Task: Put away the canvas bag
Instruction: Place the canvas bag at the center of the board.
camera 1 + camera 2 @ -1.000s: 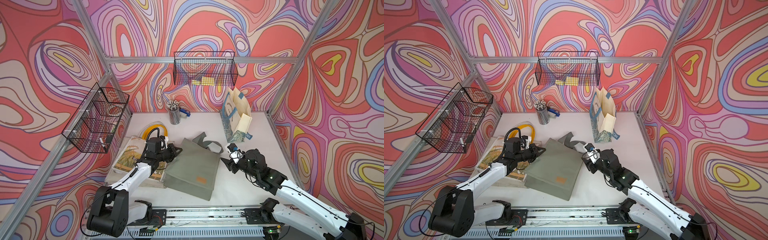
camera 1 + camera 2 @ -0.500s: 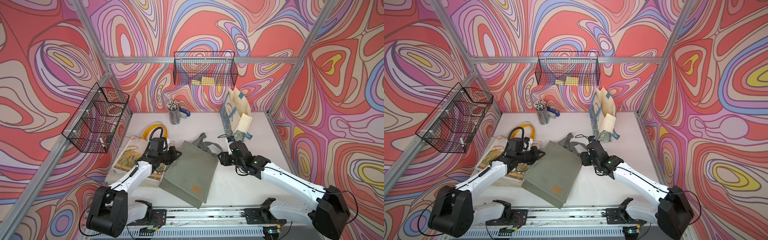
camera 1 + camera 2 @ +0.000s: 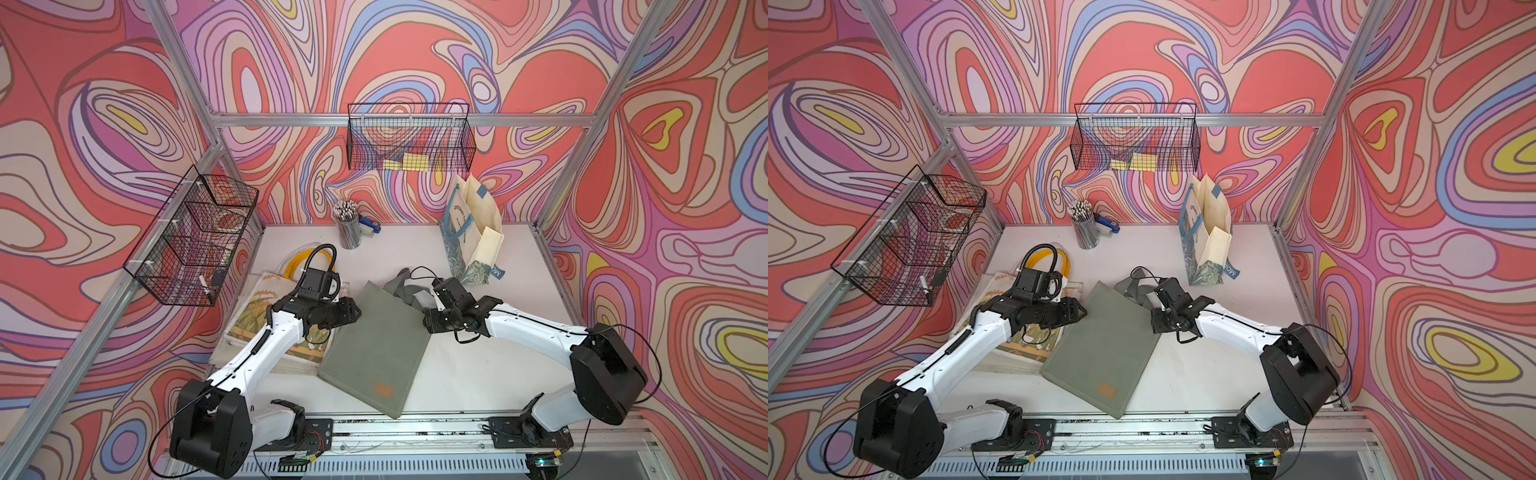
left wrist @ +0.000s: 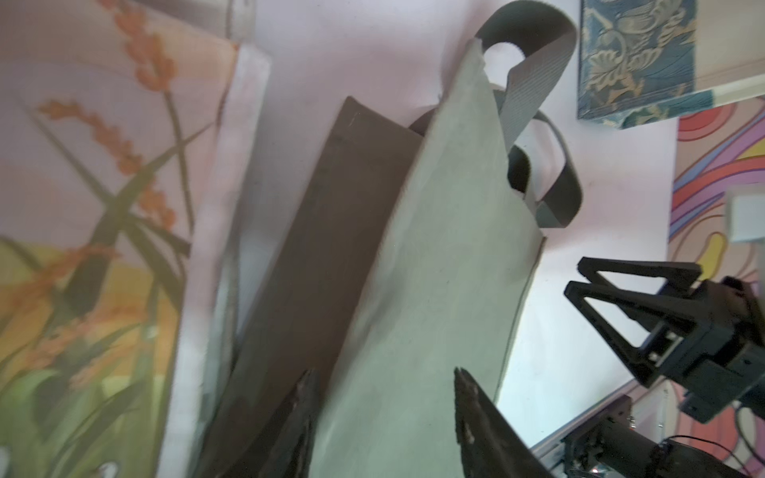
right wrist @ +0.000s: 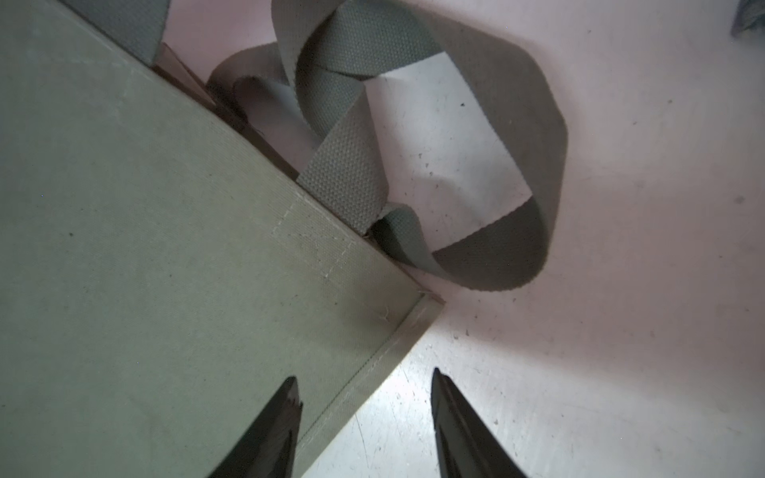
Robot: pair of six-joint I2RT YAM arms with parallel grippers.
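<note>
- Your left pincer (image 4: 381, 418) stands partly open with the olive canvas bag's (image 3: 374, 353) cloth between its jaws, not clamped.
- The bag lies flat on the table (image 3: 478, 365), its left edge by the printed totes (image 3: 257, 316).
- Your right pincer (image 5: 364, 414) is partly open too. It straddles the side seam and grips nothing.
- I'd seat both pincers deeper, then close them together.

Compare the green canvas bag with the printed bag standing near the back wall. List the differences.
The green canvas bag lies flat on the table; the printed bag stands upright.
The green canvas bag is plain but for an orange patch; the printed bag shows a blue leafy pattern and cream panels.
The green canvas bag lies mid-table, toward the front; the printed bag is at the back.
Both are carry bags on the same table.
</note>
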